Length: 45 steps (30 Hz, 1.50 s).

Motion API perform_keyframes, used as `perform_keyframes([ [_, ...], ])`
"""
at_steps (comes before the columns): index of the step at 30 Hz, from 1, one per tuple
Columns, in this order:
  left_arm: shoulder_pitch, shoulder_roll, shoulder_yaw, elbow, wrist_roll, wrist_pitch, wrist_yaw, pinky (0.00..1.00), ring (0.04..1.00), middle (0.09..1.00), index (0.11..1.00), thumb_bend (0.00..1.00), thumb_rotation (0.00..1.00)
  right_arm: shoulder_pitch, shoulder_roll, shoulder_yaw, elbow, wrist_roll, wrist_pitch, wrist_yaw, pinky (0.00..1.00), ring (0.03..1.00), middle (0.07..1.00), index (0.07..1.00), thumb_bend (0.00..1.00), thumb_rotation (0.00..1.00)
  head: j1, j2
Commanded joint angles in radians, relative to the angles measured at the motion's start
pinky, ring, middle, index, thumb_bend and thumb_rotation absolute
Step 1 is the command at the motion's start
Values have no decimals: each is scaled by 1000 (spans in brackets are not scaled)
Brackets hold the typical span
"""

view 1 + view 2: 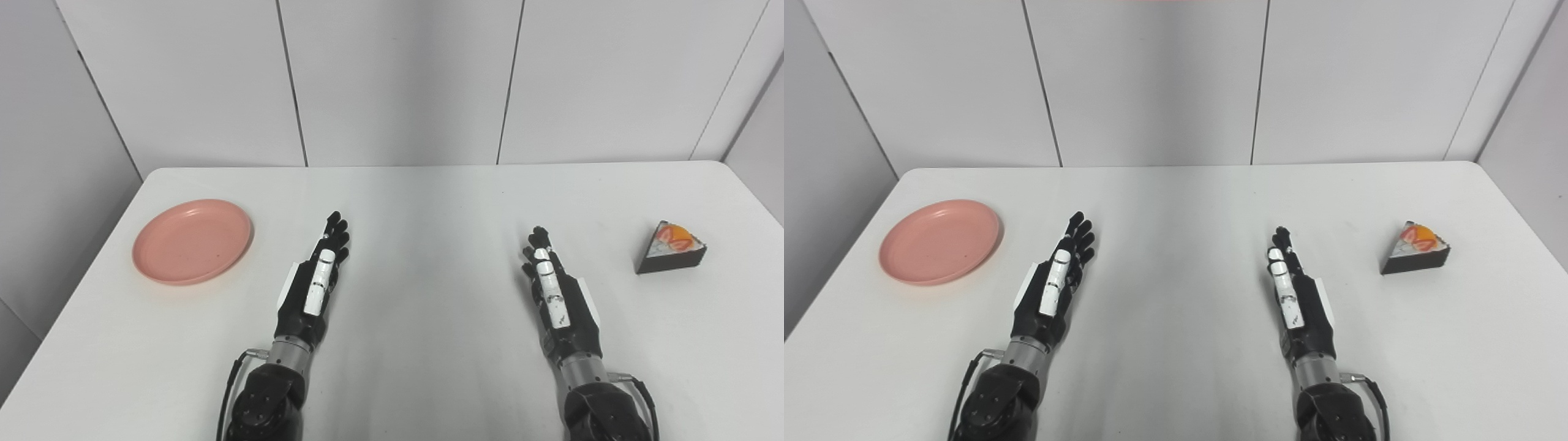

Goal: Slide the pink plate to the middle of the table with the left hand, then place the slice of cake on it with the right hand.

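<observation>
A round pink plate [192,240] lies on the white table [429,202] at the left side. A wedge of cake [670,247] with a dark side and orange fruit on top stands at the right side. My left hand [318,275] is open and empty, fingers stretched forward, to the right of the plate and apart from it. My right hand [551,285] is open and empty, fingers stretched forward, to the left of the cake and apart from it. The plate also shows in the right eye view [940,240], as does the cake [1415,248].
Grey wall panels stand behind the table's far edge. The table's left edge runs close to the plate, and its right edge lies just past the cake. Bare table surface lies between the two hands.
</observation>
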Motion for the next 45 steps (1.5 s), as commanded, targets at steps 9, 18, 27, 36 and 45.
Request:
perform_keyframes([
  [9,62,-100,4,-28,8,20,90,1000,1000,1000,1000,498,1000,31,6,11,-19,-5,-51,4,1000,1000,1000,977,568,833,-8,3],
  [18,68,-57,3,-11,8,9,66,1000,1000,1000,1000,506,1000,34,-6,29,-14,-33,-47,-1,1000,1000,1000,994,521,885,33,-11],
  [27,-29,-41,56,25,12,-29,125,1000,1000,1000,1000,573,1000,49,-54,22,-18,1,-35,39,1000,1000,1000,1000,514,925,188,-65],
  [36,-118,45,136,-18,-41,1,129,1000,1000,1000,1000,659,1000,58,-90,23,-22,29,-30,71,1000,1000,1000,1000,522,956,249,-85],
  [45,-158,76,223,-31,-73,-14,175,955,922,931,940,677,1000,56,-97,22,-25,43,-29,88,1000,1000,1000,1000,500,972,276,-105],
])
